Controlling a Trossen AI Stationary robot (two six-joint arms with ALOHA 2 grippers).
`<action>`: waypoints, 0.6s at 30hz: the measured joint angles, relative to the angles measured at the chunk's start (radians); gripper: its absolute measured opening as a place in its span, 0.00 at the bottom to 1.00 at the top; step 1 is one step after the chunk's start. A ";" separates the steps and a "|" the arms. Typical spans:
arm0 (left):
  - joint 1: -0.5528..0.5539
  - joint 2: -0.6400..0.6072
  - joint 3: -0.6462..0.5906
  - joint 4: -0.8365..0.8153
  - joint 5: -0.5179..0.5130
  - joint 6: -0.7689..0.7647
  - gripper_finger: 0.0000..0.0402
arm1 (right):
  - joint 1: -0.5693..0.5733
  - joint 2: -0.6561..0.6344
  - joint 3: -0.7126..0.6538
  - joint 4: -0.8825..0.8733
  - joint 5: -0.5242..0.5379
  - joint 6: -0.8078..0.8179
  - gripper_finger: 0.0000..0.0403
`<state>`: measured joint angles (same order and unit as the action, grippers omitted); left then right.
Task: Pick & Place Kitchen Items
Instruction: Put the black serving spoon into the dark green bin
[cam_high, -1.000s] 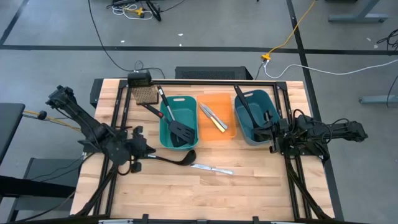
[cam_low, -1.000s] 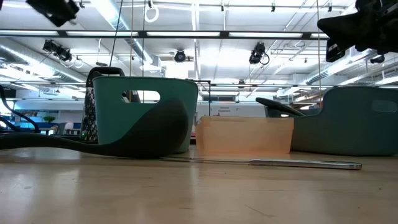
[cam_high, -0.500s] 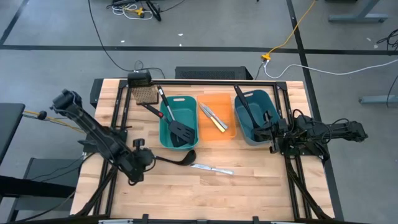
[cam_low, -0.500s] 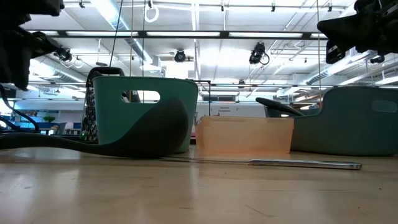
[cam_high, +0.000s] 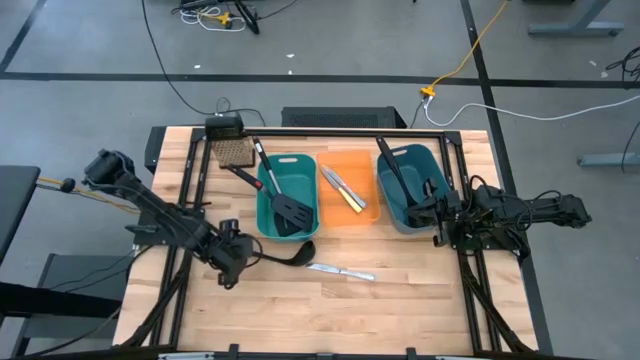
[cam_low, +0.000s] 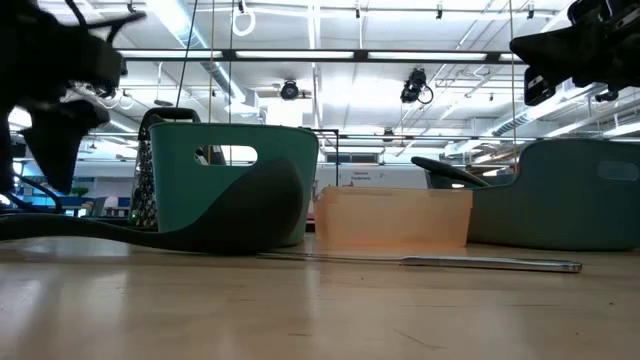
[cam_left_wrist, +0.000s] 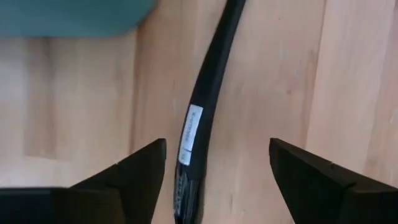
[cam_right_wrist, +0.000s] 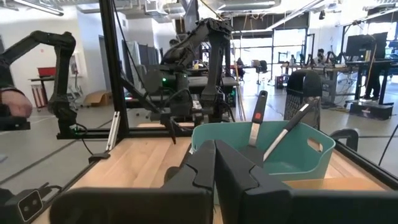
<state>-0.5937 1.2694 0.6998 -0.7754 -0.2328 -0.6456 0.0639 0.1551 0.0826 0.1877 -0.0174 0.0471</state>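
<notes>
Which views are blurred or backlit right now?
Left wrist view: the ladle handle is soft, blurring toward the left gripper, whose fingers stand apart. Low view: bright ceiling lights leave the left gripper a dark smeared silhouette. High view: evenly lit, the table knife reads clearly.

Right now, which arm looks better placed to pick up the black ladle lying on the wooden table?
The left. Its left gripper hangs open directly over the black ladle's handle, a finger on each side. The right gripper is shut, waiting by the dark teal bin across the table.
</notes>
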 joint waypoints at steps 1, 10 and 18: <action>0.013 0.000 -0.018 0.030 0.015 0.005 0.72 | 0.000 0.000 0.000 -0.003 0.000 0.000 0.03; 0.082 0.000 -0.106 0.144 -0.004 0.011 0.72 | 0.000 0.000 0.000 -0.005 0.001 0.009 0.03; 0.093 0.000 -0.168 0.217 0.024 0.012 0.72 | 0.000 0.001 0.000 -0.018 0.001 0.016 0.03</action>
<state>-0.5011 1.2694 0.5320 -0.5588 -0.2087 -0.6338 0.0635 0.1558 0.0826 0.1693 -0.0162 0.0631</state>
